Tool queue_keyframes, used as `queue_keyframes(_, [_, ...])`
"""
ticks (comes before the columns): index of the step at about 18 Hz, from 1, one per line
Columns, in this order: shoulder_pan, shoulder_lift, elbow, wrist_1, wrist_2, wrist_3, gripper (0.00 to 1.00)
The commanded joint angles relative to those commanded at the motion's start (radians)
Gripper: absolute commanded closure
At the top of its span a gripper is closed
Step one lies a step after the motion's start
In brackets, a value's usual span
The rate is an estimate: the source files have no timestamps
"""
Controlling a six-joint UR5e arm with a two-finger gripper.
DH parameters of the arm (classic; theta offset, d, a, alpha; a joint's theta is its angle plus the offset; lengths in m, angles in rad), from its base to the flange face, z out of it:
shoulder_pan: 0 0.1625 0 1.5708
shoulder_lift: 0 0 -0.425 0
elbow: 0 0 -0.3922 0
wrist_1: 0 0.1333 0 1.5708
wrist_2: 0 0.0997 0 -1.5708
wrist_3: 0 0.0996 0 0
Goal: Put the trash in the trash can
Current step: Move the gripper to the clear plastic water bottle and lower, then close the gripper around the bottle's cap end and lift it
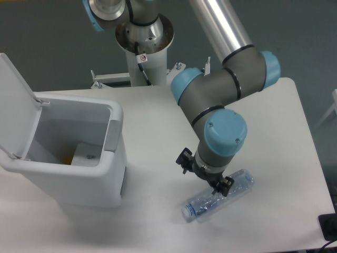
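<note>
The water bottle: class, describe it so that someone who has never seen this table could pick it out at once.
Start at the big white trash can with its lid flipped open at the table's left, then look right along the near edge. Under the robot's gripper lies the water bottle, on its side. It is the only clear, bluish, crinkled thing on the white tabletop, its pale cap pointing toward the bin.

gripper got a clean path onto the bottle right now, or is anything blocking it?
Probably yes. The gripper is right over the water bottle, which lies on its side on the table with nothing beside it. The trash can stands well off to the side. The fingertips are in view, still above the bottle and not touching it.
</note>
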Motion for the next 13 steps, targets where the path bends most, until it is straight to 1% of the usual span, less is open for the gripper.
queue_keyframes(1, [-0.009,-0.005,-0.003,0.0,0.026,0.0,0.0])
queue_keyframes(2, [-0.024,-0.021,0.0,0.005,0.048,-0.002,0.0])
queue_keyframes(4, [-0.04,-0.06,0.008,0.038,0.088,-0.008,0.0])
queue_keyframes(5, [-0.052,-0.067,0.006,0.07,0.091,-0.011,0.0])
queue_keyframes(6, [-0.055,-0.072,0.0,0.089,0.091,-0.011,0.0])
queue_keyframes(8, [-0.055,-0.081,-0.002,0.097,0.092,-0.011,0.0])
queue_keyframes(11, [-0.055,-0.107,0.017,0.103,0.092,-0.012,0.0])
queue_keyframes(12, [-0.055,-0.116,0.021,0.115,0.092,-0.012,0.0])
queue_keyframes(13, [-0.055,-0.124,0.021,0.139,0.095,-0.014,0.0])
